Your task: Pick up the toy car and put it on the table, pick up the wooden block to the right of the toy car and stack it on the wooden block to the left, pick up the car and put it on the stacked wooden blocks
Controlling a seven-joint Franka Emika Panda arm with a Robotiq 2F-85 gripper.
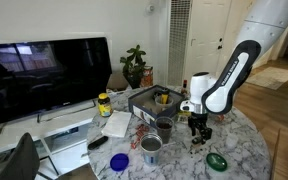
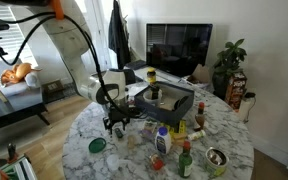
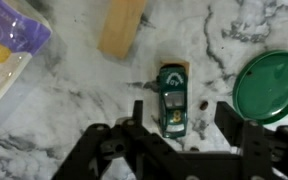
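Working over marble table. Gripper hanging just beside green lid, jaws released, empty. Wooden block well apart from lid. Toy car near lid, between the fingers. Judged first pickup; next: descend, clench car's sides.

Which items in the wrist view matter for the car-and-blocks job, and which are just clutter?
Job:
- toy car
- wooden block
- table
- gripper, open around the car

Clutter:
- green lid
- purple packaging
- TV, in an exterior view
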